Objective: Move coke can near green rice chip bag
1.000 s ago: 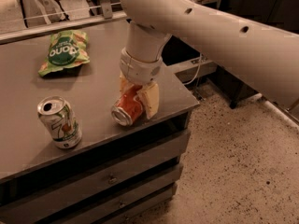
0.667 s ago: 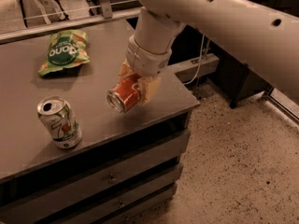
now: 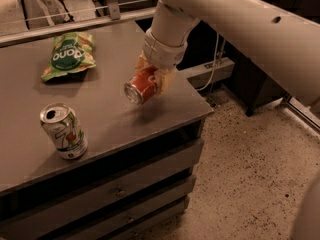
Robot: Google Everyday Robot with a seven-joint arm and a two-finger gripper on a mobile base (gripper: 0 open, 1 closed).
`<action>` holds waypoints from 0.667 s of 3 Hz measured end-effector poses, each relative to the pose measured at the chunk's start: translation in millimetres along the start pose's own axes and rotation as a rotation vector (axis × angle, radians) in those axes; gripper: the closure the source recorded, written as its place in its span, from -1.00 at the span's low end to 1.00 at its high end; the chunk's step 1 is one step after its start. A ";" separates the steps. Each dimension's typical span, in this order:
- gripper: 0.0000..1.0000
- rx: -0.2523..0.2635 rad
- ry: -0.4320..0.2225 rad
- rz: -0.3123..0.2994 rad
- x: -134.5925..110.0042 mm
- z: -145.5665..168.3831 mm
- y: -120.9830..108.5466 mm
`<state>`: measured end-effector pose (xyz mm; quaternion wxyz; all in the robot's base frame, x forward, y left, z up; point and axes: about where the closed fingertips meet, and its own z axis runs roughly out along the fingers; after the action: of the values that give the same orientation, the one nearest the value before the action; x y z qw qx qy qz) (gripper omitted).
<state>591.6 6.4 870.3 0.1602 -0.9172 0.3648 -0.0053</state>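
- Gripper [image 3: 153, 80] is hanging off the single arm above the right part of the desk [image 3: 115, 134], clamping the coke can [image 3: 140, 88] between its pale fingers.
- Coke can is sitting clear of the desk top, with its shadow falling on the surface just below it.
- Can's long axis is lying roughly level, with a silver end pointing toward the front-left of the view.
- Green rice chip bag [image 3: 68, 55] is lying flat at the far left of the desk, up and to the left of the held can and well apart from it.
- My read is that the coming move is calling for a carry leftward and toward the back edge.
- White-and-green can [image 3: 64, 130] is standing upright at the front left, off that line and not blocking it.
- Against the frame a second ago, the can is no longer resting on the desk near the right front corner. It is now riding higher in the gripper.
- Bag and white-and-green can are sitting in the same spots as then.
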 end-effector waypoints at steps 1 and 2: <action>1.00 -0.057 0.055 -0.037 87.4 35.8 -39.9; 1.00 -0.059 0.056 -0.044 85.6 33.7 -41.2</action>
<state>686.2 -13.2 841.5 0.1227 -0.9288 0.3490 -0.0236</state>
